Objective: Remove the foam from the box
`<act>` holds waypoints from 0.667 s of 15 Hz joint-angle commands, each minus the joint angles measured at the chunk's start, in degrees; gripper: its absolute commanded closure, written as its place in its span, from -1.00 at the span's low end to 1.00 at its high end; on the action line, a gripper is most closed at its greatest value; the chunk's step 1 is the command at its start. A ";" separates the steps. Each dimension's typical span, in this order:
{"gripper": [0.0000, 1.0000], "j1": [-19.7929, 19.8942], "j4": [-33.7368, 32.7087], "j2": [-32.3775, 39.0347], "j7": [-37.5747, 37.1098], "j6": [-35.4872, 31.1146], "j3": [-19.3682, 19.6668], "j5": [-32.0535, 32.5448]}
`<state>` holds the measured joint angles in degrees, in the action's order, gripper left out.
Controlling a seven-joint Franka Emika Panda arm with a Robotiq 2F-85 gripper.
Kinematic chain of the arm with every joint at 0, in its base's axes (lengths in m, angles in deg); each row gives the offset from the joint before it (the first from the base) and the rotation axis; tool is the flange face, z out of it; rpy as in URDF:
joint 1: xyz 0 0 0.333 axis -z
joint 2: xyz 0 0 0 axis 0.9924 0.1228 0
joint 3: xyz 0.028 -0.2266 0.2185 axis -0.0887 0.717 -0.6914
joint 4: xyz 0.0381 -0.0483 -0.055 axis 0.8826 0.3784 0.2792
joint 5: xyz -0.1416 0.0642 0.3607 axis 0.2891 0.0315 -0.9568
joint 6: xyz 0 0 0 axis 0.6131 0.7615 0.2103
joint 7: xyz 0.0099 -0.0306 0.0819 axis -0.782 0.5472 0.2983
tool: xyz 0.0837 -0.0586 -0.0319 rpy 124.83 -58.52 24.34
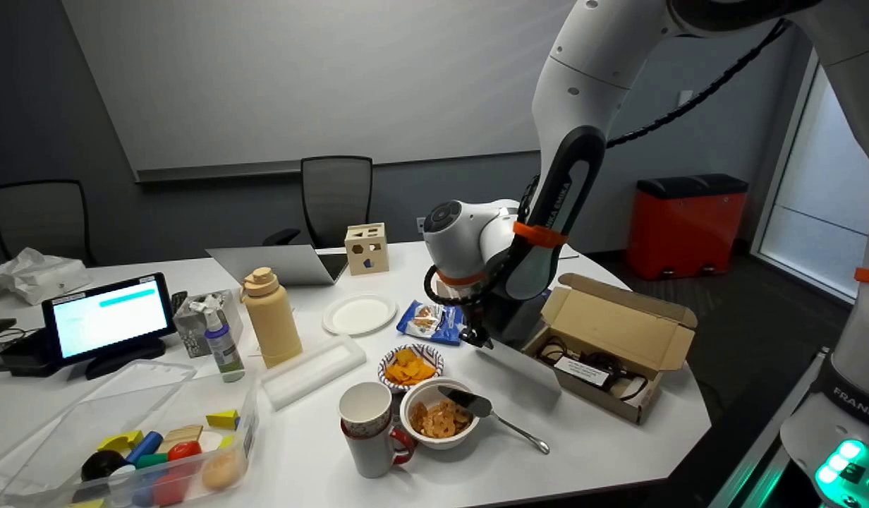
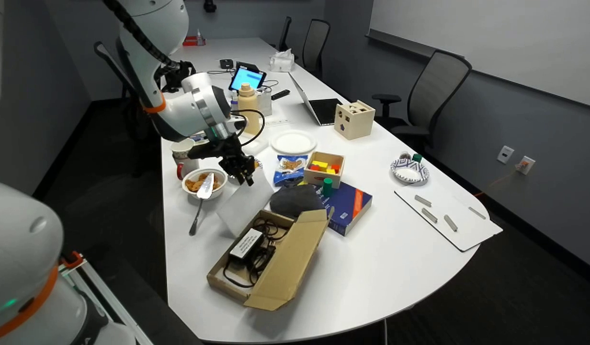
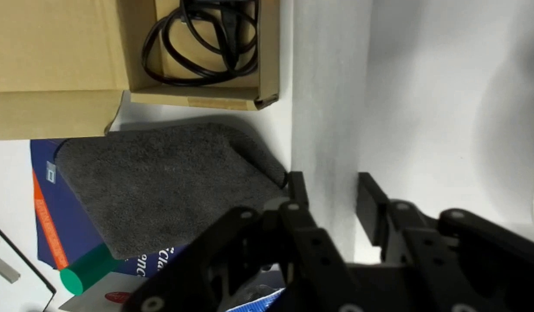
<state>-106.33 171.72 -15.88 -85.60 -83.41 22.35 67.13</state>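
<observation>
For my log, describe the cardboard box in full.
The box is plain tan cardboard, shallow and rectangular, lying flat on the table. Its hinged lid stands open, leaning back, with small flaps at its ends. Inside lie black cables and a white-labelled black brick. The foam is outside, beside it, with a gap visible in the wrist view.

The arm [image 1: 582, 92] slopes down to the foam [image 2: 247, 201], wrist [image 1: 466, 236] above it; the gripper [image 3: 332, 190] (a finger [image 3: 372, 208] each side) is letting go of it.

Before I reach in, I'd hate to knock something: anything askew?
Yes: the shiny metal cake server slants out of the round white bowl, so it could catch; the thin white foam sheet tilts beside the tan cardboard box.
</observation>
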 commanded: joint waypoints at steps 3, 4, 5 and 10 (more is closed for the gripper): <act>-0.65 -0.52 -3.19 2.83 -2.23 -3.37 1.73 0.30; -0.82 -0.39 -3.19 2.76 -1.93 -3.73 1.68 -0.15; -0.95 -0.32 -3.24 2.63 -1.71 -3.97 1.65 -0.43; -1.00 1.28 -1.90 -0.16 1.76 -6.18 -0.40 -4.83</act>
<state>-106.09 168.81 -13.89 -86.23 -87.96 23.09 65.43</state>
